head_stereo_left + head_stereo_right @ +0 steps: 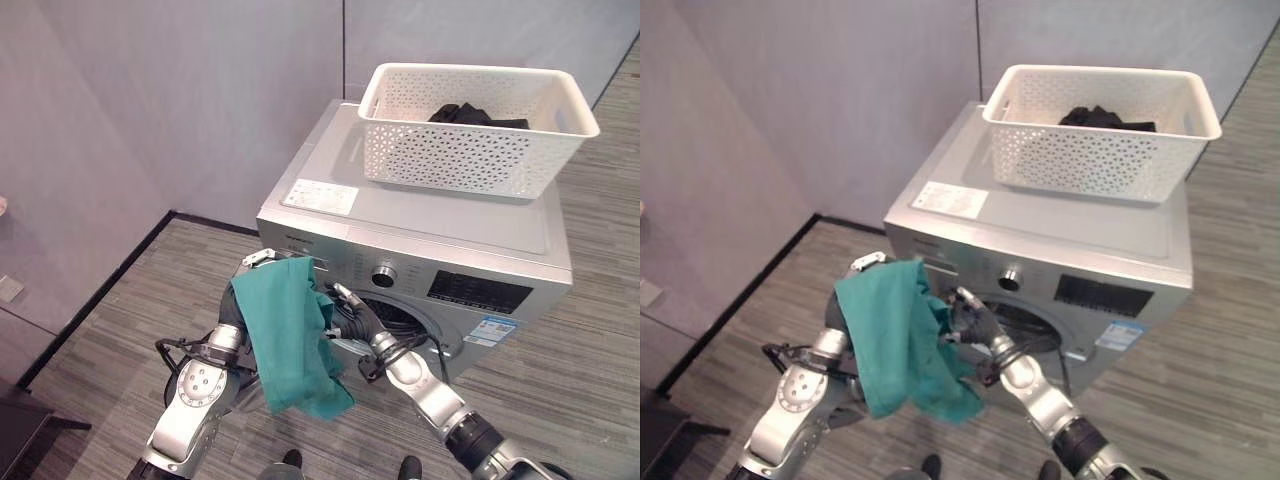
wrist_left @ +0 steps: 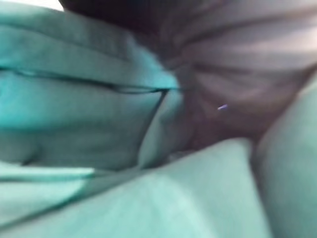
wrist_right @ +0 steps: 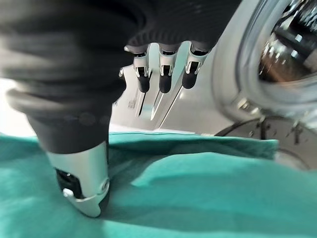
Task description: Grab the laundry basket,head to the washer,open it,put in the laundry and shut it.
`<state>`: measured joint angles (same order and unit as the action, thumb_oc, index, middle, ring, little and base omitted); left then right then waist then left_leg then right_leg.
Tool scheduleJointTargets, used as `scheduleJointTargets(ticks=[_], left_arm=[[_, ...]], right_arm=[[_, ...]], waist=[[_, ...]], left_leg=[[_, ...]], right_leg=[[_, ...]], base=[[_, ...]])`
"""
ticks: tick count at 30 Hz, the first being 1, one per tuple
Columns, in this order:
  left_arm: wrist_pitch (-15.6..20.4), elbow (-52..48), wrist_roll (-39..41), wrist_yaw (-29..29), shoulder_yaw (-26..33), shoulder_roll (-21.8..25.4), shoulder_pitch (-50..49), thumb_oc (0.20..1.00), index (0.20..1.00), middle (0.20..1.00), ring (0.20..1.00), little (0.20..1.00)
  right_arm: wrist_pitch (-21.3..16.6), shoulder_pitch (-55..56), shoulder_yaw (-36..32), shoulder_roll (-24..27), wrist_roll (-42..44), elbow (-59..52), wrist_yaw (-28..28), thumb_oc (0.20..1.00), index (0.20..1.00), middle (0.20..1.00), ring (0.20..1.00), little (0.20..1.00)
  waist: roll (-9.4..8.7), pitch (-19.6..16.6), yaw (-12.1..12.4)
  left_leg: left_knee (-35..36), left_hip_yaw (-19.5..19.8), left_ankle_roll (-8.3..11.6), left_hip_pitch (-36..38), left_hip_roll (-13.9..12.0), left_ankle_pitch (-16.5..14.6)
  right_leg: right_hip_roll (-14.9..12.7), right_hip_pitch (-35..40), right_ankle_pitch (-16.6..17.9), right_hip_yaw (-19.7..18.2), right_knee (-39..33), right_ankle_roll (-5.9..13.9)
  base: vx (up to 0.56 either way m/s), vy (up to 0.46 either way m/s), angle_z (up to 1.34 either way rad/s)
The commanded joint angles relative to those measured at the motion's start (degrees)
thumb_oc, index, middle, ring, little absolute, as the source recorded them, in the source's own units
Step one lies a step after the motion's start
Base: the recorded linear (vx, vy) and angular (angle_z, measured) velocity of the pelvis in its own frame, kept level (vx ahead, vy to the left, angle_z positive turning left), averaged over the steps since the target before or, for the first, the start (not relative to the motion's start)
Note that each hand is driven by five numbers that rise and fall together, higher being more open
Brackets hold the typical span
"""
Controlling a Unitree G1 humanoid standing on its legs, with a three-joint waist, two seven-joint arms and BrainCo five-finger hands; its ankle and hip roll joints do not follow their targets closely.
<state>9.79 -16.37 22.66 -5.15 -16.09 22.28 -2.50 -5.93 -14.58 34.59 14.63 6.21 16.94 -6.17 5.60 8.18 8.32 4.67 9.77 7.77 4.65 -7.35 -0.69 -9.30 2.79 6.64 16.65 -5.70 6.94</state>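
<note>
Right robot hand (image 1: 345, 305) up against the green cloth (image 1: 290, 335), thumb pressed on it, fingers relaxed — left robot hand (image 1: 262, 262) buried under that cloth, gripping it. Clearly the loading step: cloth hanging just before the washer (image 1: 420, 250) opening. Next, pushing it into the drum — more laundry waiting in the white basket (image 1: 470, 150) on top.

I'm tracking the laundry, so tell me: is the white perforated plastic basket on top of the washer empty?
No: the white perforated plastic basket on the silver washer holds a dark garment.
</note>
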Motion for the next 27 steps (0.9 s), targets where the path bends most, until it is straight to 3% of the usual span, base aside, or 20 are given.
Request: scheduleJointTargets(ticks=[1,14,20,27], left_arm=[[4.2,-4.2,2.3,-1.8,0.6,2.5,4.7,0.2,0.2,0.2,0.2,0.2],[4.8,-3.9,-0.8,-6.2,0.1,0.7,12.6,0.2,0.2,0.2,0.2,0.2],[4.6,-2.2,0.1,-6.6,-5.6,-2.0,19.3,0.2,0.2,0.2,0.2,0.2],[4.4,-2.5,1.8,-5.9,-6.6,-2.3,19.5,0.2,0.2,0.2,0.2,0.2]], right_arm=[[-1.9,-6.7,0.7,-2.9,4.2,1.0,-0.9,1.0,1.0,1.0,1.0,1.0],[-0.9,-1.4,2.6,-3.8,4.7,1.9,0.2,1.0,1.0,1.0,1.0,1.0],[-0.3,-1.1,3.3,-4.5,5.1,2.6,-0.6,1.0,1.0,1.0,1.0,1.0],[-0.7,-2.8,2.8,-3.6,3.2,1.3,-1.7,1.0,1.0,1.0,1.0,1.0]], waist=[[-0.89,2.4,0.0],[-0.99,1.8,-2.3],[-0.33,1.3,-4.4],[-0.78,0.6,-4.9]], left_leg=[[0.3,-8.4,-3.76,-1.3,2.5,-1.6],[0.3,-8.3,-3.63,-1.3,2.8,-2.0],[0.3,-8.5,-3.7,-1.0,3.2,-2.1],[0.3,-10.1,-3.96,-0.2,2.6,-2.7]], right_leg=[[-2.6,6.9,-10.3,4.2,0.7,-0.8],[-2.8,7.4,-10.5,4.8,0.7,-0.82],[-3.0,7.6,-10.5,4.8,0.7,-0.78],[-2.8,6.9,-10.2,3.2,0.7,-0.54]], base=[[-0.01,0.017,0.25],[0.01,0.0,0.07],[0.0,0.0,0.0],[0.0,-0.007,-0.06]])
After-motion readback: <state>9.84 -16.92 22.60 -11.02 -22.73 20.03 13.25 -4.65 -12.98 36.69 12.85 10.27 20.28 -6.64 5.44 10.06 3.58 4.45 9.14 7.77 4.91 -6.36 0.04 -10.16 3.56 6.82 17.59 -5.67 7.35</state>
